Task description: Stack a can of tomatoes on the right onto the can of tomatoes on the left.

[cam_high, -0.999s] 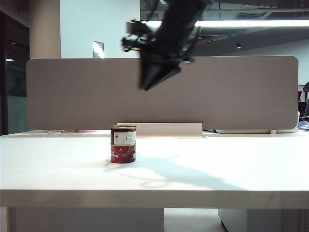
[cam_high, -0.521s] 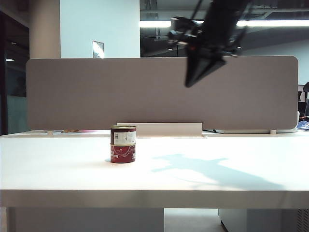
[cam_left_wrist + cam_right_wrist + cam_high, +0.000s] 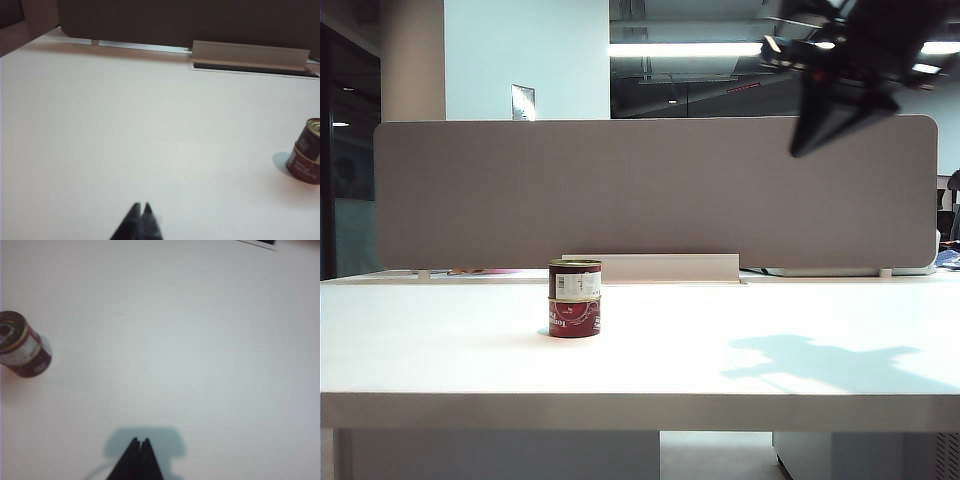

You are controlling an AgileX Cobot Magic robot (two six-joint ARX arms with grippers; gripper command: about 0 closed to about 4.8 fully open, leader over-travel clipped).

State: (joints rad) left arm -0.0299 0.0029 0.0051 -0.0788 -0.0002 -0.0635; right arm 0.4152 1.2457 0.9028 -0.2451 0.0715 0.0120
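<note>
While the two tomato cans stand stacked on the white table [image 3: 440, 350], the upper can [image 3: 575, 279] sits squarely on the lower can [image 3: 574, 316], both upright, a little toward nine o'clock of the table's middle in the exterior view. Behind the stack, toward twelve o'clock, a low grey cable tray [image 3: 660, 267] lies along the foot of the grey partition [image 3: 520, 190].

Up at about two o'clock from the stack, the right gripper [image 3: 812, 142] hangs high above the table and well apart from the cans, its dark fingers pressed together to a point and holding nothing. Its shadow [image 3: 820, 362] falls on the tabletop at roughly four o'clock of the stack. From the right wrist view the fingertips meet over bare table, with the stack seen from above off to one side.

Not seen in the exterior view, the left gripper [image 3: 141, 208] shows in its wrist view with its tips pressed together and empty, low over the white surface; the cans stand well apart from it, and the cable tray lies beyond.
</note>
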